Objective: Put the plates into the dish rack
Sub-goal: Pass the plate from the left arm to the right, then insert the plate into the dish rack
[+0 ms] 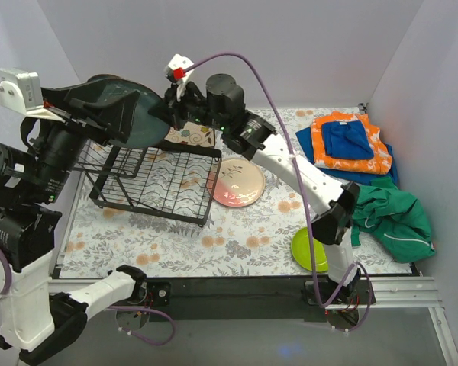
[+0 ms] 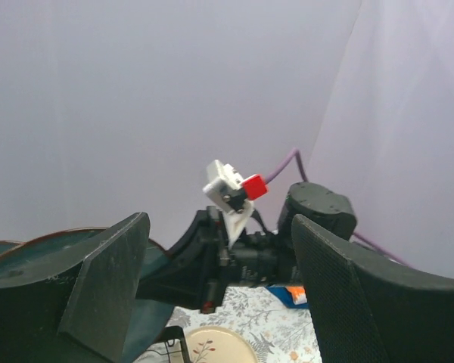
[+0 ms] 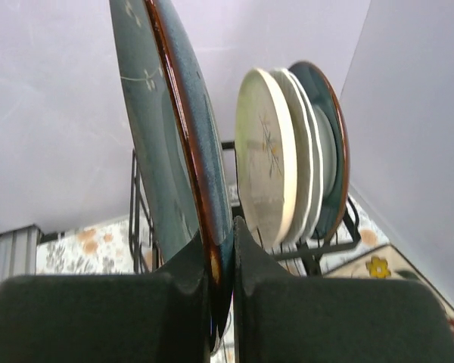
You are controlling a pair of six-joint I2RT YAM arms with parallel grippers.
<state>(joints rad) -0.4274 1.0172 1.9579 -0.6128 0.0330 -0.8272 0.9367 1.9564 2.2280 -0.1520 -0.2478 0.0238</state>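
- The right tool (image 3: 221, 257) is clamped on the lower rim of a dark blue-grey plate (image 3: 166, 128), one finger on each face. It holds the plate upright on edge.
- In the top view this plate hangs above the far end of the dish rack (image 1: 156, 183) and is not yet seated in a slot.
- Four plates stand on edge in the rack just beyond it: a cream plate (image 3: 261, 151) with a sprig nearest, then two white plates (image 3: 306, 151), then a second dark plate (image 3: 337, 113). The held plate is roughly parallel to them.
- The left tool (image 2: 219, 227) has its fingers spread wide with nothing between them. It sits close beside the held plate, and whether it touches the plate cannot be told.
- A pink-cream plate (image 1: 237, 183) lies on the tabletop (image 1: 244, 236) just beside the rack's right end. A lime green plate (image 1: 304, 248) lies near the right arm's base, partly under the arm.
- Judged from this, the step in hand is placing the fifth of seven plates.
- The next move calls for lowering the plate straight down into a free slot on the near side of the cream plate. It should stay parallel so the rims do not knock, and the tool should open only once the wires carry it.
- The left tool's closeness is a likely collision risk during the descent.
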